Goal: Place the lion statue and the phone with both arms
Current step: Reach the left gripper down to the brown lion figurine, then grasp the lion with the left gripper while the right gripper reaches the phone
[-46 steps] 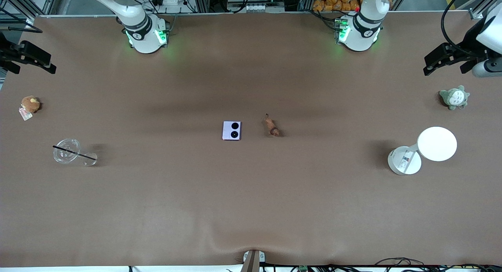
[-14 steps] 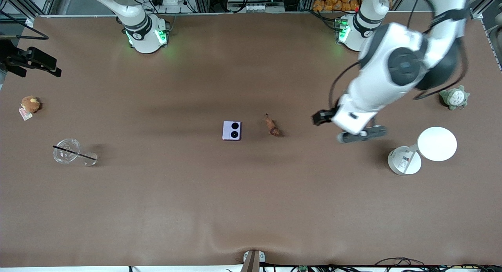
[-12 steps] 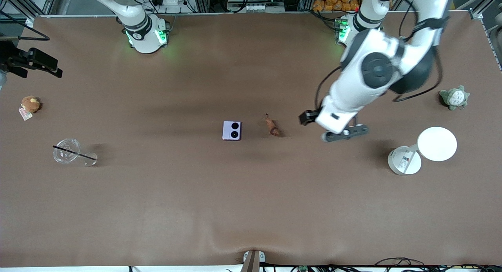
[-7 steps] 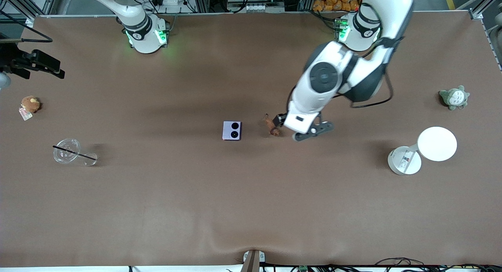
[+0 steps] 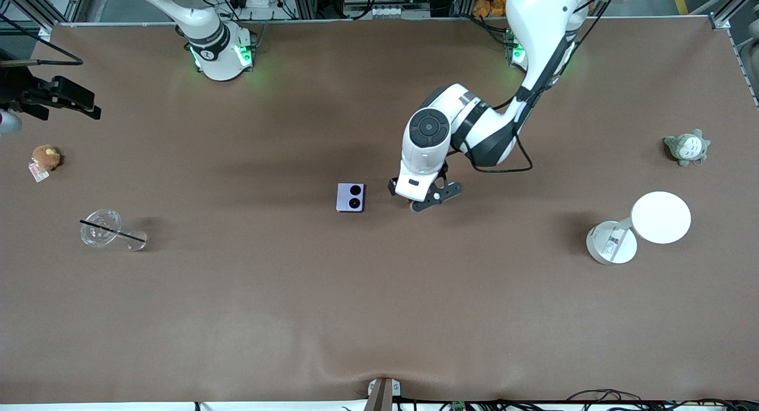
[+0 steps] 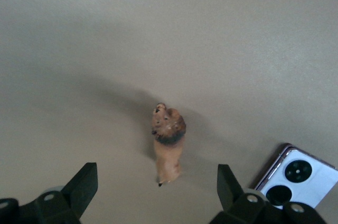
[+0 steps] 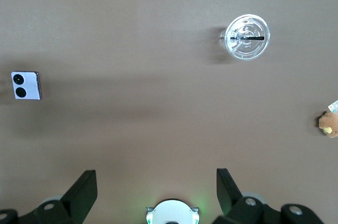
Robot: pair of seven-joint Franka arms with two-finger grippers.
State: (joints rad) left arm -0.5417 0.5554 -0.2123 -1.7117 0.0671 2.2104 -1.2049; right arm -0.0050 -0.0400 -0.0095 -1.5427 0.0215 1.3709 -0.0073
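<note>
Now you have the left arm reached out over the middle of the brown table (image 5: 379, 292), and the step in hand looks like the approach for picking up the lion statue (image 6: 168, 149), which lies on the cloth near the centre, just beside the phone (image 5: 350, 197) on the side toward the left arm's end. In the front view the arm's wrist covers the statue, so trust the left wrist view: there the left gripper (image 6: 158, 195) hangs over the little animal with its fingers spread wide, one on each side of the body and well clear of it, touching nothing and holding nothing. Your next move, as I judge it, is to come straight down so the fingers straddle the narrow body, then close gently; the figure is tiny and lies on its side, so a slightly off-centre descent could nudge it away or pinch only the tail. The phone lies flat with its two black lenses up, close enough that you should watch the finger nearest it on the way down. The right gripper (image 7: 157, 189) waits high at the right arm's end of the table, fingers apart and empty. Smaller things sit well apart: a white lamp (image 5: 640, 227), a clear cup with a straw, a grey-green plush (image 5: 686, 147) and a brown plush (image 5: 45, 158).
</note>
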